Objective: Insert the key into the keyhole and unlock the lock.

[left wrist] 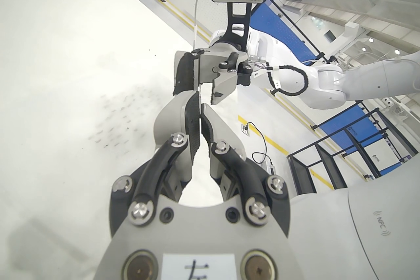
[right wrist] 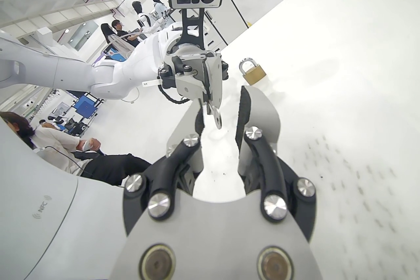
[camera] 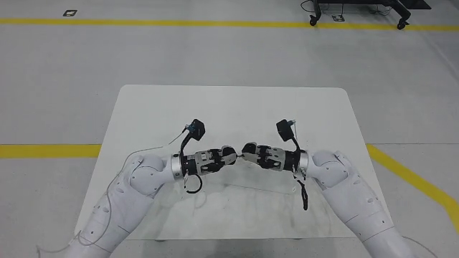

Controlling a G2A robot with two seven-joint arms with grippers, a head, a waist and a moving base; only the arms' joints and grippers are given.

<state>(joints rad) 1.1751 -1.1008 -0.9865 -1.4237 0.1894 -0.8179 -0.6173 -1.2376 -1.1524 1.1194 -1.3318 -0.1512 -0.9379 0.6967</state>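
Barely begun: key [right wrist: 215, 118] clenched in left hand [left wrist: 199, 104], poised inside released right hand [right wrist: 222, 107], seemingly for handover, with padlock [right wrist: 252, 72] lying well apart on surface [right wrist: 344, 64]; insertion and turning both undone.

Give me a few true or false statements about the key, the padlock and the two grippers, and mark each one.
1. The left gripper is shut on the key. True.
2. The right gripper is clamped on the padlock. False: its fingers are open, and the padlock sits on the table, apart from both grippers.
3. The key is already in the keyhole. False: it is held in the air, away from the padlock.
4. The two grippers face each other tip to tip above the table. True.
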